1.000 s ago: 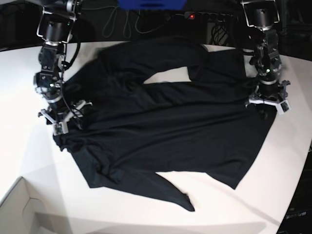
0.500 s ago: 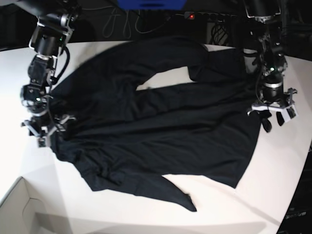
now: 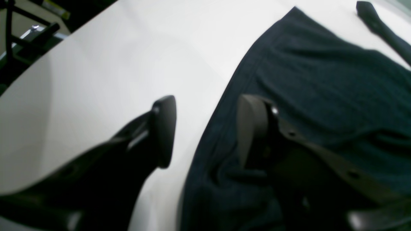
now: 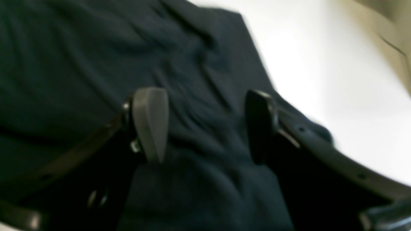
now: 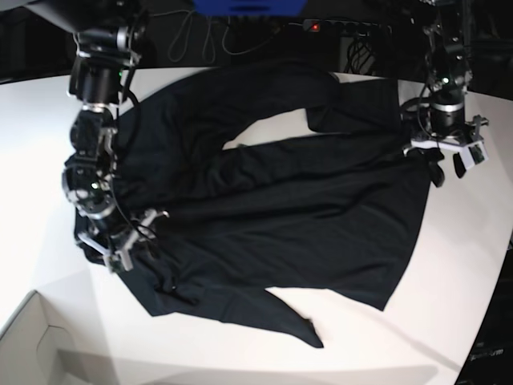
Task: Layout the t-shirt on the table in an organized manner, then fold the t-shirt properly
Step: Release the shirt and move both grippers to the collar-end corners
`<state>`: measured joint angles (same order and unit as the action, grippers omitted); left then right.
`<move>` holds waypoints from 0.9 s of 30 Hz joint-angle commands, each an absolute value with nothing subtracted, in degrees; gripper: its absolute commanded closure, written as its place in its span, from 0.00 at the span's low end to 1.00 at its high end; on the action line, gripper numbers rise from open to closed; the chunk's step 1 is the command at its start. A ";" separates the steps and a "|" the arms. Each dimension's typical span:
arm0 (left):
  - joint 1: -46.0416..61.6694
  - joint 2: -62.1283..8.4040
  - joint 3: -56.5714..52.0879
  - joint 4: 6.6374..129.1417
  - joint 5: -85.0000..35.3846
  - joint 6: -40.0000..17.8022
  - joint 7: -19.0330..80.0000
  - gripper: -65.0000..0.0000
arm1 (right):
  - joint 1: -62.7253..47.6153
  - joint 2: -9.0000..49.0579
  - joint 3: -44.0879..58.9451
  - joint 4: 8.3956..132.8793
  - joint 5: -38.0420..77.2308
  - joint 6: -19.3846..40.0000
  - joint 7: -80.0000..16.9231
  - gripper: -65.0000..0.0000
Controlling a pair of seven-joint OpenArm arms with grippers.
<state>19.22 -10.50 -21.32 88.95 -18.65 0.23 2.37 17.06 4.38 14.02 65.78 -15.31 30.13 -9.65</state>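
White and smooth, the curved-edged tabletop (image 5: 473,265) fills my base view, and on it I count one garment: a plain black short-sleeved t-shirt (image 5: 272,216) of thin fabric, spread wide but rumpled, one strip trailing toward the near edge. At the near corner I see one pale cardboard box (image 5: 36,345); what it holds I cannot tell. My left gripper (image 3: 205,128) hovers well above the shirt's edge, jaws parted, nothing clamped. My right gripper (image 4: 205,125) hangs over creased cloth, jaws wide.
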 commanded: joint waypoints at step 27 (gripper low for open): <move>30.81 -6.29 -28.00 93.76 -18.86 0.04 0.84 0.54 | 37.41 6.90 11.91 30.37 -14.73 5.67 14.02 0.41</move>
<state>30.76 -5.82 -27.94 92.68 -18.87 0.08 2.24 35.07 6.15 11.70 29.41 -15.03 6.09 11.97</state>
